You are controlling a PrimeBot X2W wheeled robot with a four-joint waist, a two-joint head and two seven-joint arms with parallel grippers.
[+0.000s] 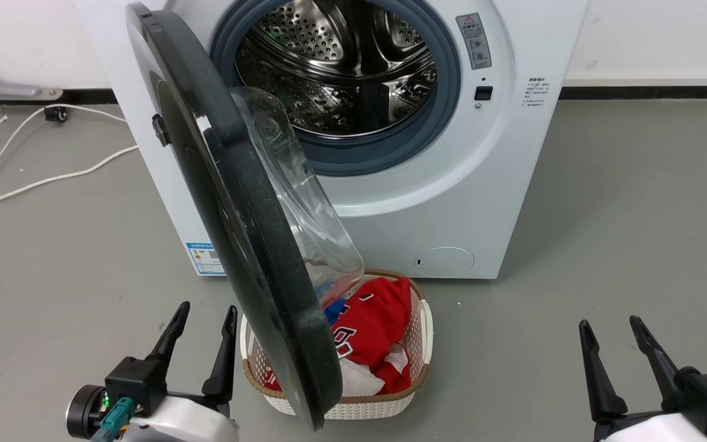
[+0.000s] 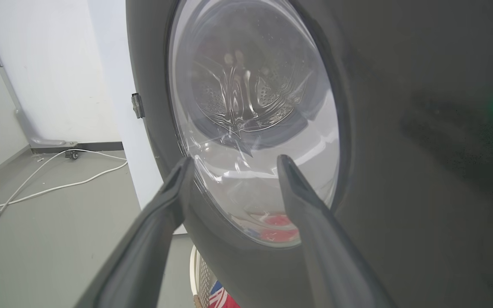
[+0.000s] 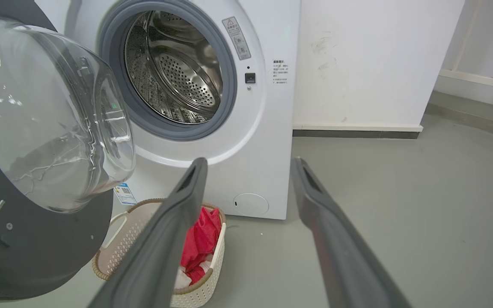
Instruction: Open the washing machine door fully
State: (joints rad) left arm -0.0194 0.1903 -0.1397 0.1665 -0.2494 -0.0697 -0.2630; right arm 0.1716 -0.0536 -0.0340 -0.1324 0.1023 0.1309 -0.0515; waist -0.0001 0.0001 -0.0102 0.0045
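Grey concrete floor, washing machine door (image 1: 246, 258) standing half open
My left gripper (image 1: 207, 307), lower left, spread and empty, is nearest; door edge just right of it

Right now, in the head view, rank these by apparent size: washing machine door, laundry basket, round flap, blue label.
1. washing machine door, nearest the camera.
2. laundry basket.
3. round flap and blue label look alike; label partly hidden.

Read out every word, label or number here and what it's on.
Nothing reads clearly.
Grey sticker on white washing machine: warning triangle, text too small.
Grey print beside it: too small.
Blue label low down: blurred.
Red shirt in white woven basket: folded white digits, unclear.
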